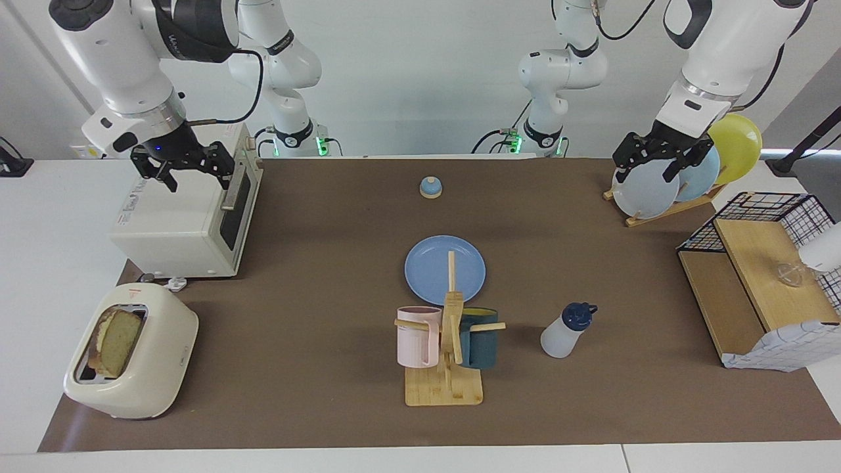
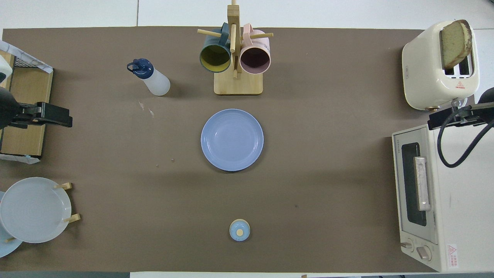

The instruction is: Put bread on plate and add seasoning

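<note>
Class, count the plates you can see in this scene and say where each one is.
4. One medium-blue plate lies flat mid-table, nearer the robots than the mug stand. Three stand in the wooden rack at the left arm's end: grey-blue, light blue, yellow. More could be hidden.

1. A red triangle mark with small red lettering too small to read sits on top of the toaster.
2. A red-and-white warning sticker, unreadable, stands at the toaster oven's corner by the knobs.
3. Small vertical lettering on its door frame is illegible.
</note>
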Robot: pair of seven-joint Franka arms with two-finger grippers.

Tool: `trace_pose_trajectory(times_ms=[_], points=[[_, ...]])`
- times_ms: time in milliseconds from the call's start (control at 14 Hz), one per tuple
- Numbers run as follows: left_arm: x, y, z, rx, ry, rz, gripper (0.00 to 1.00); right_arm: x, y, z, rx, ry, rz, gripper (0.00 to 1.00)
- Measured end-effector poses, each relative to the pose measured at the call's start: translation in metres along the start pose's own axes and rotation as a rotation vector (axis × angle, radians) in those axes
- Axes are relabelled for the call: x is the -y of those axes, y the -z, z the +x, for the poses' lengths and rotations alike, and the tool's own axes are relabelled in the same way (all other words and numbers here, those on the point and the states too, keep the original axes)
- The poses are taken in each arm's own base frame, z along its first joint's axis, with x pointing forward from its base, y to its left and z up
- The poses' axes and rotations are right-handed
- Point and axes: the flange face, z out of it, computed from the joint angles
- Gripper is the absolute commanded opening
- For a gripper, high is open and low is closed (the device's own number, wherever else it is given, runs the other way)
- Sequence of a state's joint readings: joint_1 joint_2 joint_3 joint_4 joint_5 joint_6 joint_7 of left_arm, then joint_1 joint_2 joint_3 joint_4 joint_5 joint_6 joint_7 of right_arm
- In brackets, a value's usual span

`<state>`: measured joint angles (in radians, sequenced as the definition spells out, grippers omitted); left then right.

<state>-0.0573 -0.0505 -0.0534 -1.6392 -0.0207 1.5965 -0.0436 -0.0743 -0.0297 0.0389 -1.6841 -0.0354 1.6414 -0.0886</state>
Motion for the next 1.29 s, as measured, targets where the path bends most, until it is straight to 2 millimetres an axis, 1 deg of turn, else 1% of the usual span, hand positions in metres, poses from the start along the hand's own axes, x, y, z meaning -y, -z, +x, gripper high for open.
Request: trace_pose_trajectory(times_ms=[143, 286, 358, 572, 716, 859, 930, 1002, 1145, 1217, 1288], points=[[-0.005, -0.003, -0.001, 0.008, -0.009, 0.001, 1.0, -0.001, 0.004, 0.007, -0.056, 0.0, -0.005, 1.0], [-0.008, -0.01, -0.005, 0.022, -0.015, 0.002, 1.0, -0.001, 0.009, 0.019, -0.16, 0.001, -0.014, 1.0], [-0.011, -0.013, -0.006, 0.019, -0.02, 0.002, 1.0, -0.002, 0.009, 0.024, -0.197, 0.001, -0.017, 1.0], [-0.028, -0.025, -0.005, -0.066, -0.05, -0.002, 1.0, -0.007, 0.001, 0.036, -0.283, -0.005, -0.026, 1.0], [-0.034, -0.04, -0.008, -0.125, -0.06, -0.004, 1.0, -0.019, -0.011, 0.043, -0.369, -0.019, -0.048, 1.0], [-0.039, -0.055, -0.013, -0.172, -0.071, -0.007, 1.0, -0.03, -0.024, 0.05, -0.405, -0.013, -0.093, 1.0], [-0.044, -0.063, -0.015, -0.194, -0.079, -0.009, 1.0, -0.038, -0.03, 0.053, -0.411, -0.015, -0.112, 1.0], [-0.05, -0.072, -0.017, -0.225, -0.08, -0.013, 1.0, -0.052, -0.038, 0.056, -0.414, -0.032, -0.125, 1.0], [-0.063, -0.099, -0.021, -0.293, -0.049, -0.031, 1.0, -0.082, -0.05, 0.059, -0.429, -0.071, -0.142, 1.0], [-0.071, -0.113, -0.024, -0.323, -0.032, -0.043, 1.0, -0.09, -0.054, 0.061, -0.436, -0.081, -0.146, 0.98], [-0.079, -0.128, -0.028, -0.353, -0.017, -0.056, 1.0, -0.092, -0.057, 0.064, -0.449, -0.083, -0.147, 0.98]])
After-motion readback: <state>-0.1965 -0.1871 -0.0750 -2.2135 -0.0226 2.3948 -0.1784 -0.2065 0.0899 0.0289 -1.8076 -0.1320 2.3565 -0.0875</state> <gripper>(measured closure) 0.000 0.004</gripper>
